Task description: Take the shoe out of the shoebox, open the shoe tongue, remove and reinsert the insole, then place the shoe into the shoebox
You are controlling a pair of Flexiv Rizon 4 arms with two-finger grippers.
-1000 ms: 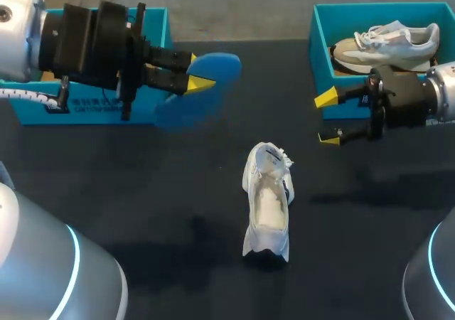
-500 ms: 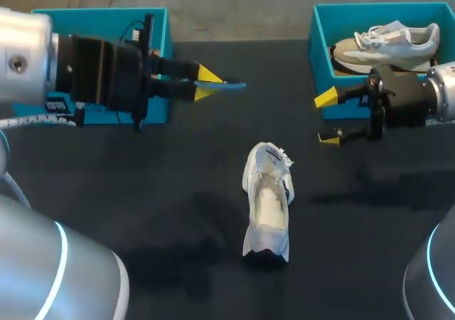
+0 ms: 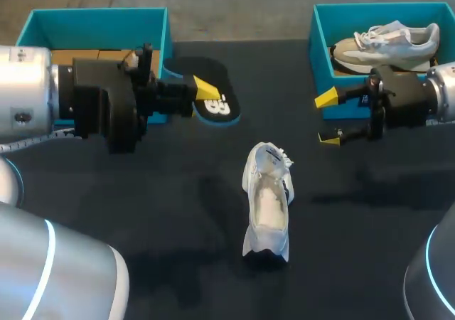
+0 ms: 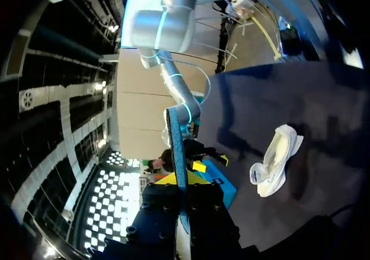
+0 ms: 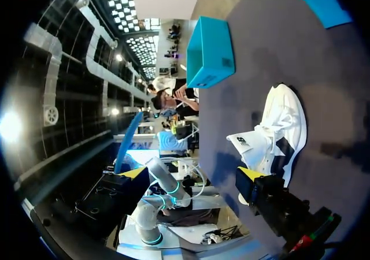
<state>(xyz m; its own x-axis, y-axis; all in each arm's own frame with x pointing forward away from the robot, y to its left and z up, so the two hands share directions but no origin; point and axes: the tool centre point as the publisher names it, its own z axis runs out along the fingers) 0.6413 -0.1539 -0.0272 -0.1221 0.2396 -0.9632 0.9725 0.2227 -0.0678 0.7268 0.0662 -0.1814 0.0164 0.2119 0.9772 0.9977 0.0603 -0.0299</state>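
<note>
A white shoe (image 3: 268, 200) lies on the black table (image 3: 142, 192) near the middle, its opening facing up. In the left wrist view the same shoe (image 4: 274, 159) lies off to the right of the fingers. My left gripper (image 3: 202, 92) hovers in front of the left teal shoebox (image 3: 99, 23), shut on the heel end of the insole (image 3: 215, 101), whose black face with blue rim shows. From the left wrist the insole (image 4: 176, 150) is seen edge-on, standing between the fingers of the gripper (image 4: 180, 182). My right gripper (image 3: 327, 119) hangs open and empty in front of the right shoebox (image 3: 323, 21); its own view has the gripper (image 5: 193, 173) beside the shoe (image 5: 278, 127).
The right shoebox holds a second, beige and white shoe (image 3: 387, 41). The left shoebox (image 5: 211, 52) stands at the table's far side in the right wrist view. Bare tabletop surrounds the white shoe on all sides.
My left gripper has turned the insole over, from blue underside up, through edge-on, to black face up, and shifted a little lower in the head view. The right arm and the shoe stayed put.
</note>
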